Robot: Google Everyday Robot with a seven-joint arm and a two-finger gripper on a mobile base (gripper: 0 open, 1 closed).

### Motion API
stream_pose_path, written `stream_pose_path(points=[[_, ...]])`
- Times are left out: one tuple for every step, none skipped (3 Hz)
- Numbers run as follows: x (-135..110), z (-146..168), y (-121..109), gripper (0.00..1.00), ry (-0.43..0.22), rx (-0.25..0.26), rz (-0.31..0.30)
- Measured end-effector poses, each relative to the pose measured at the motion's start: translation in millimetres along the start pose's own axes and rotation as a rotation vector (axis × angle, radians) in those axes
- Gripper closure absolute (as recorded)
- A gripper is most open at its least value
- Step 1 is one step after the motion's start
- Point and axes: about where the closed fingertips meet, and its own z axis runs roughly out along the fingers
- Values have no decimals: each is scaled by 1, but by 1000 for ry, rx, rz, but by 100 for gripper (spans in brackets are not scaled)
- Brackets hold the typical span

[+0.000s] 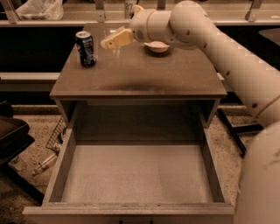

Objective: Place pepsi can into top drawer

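**Pepsi can on the counter, gripper just beside it, drawer open**

The pepsi can point(85, 48) stands upright at the upper left of the frame, on the back left corner of the brown counter point(140, 81). It is dark blue with white markings, and its silver top faces up.

The gripper point(110, 42) hangs above the counter just to the right of the can, at about the height of the can's top. It points left toward the can but does not touch it. It carries nothing. From this angle I cannot tell whether it is spread or closed, since it shows only as one pale yellow wedge.

The pale arm point(218, 48) reaches in from the right edge of the frame and crosses the upper right in a long diagonal. Behind the wrist, at the top centre, a shallow pale bowl point(156, 46) sits on the counter near its back edge, partly covered by the arm.

The top drawer point(60, 173) fills the lower half of the frame. It is pulled out toward the camera, with thick grey-brown walls and a pale speckled bottom.

On the floor at the lower left, a wire basket point(57, 135) leans beside the cabinet and a clear bottle point(43, 164) lies on its side near it. A crumpled plastic bag point(39, 8) rests at the top left corner.
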Motion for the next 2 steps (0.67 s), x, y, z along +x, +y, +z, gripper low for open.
stream_pose_path(points=[[2, 39, -8, 0, -42, 12, 24], [7, 70, -2, 0, -73, 1, 65]])
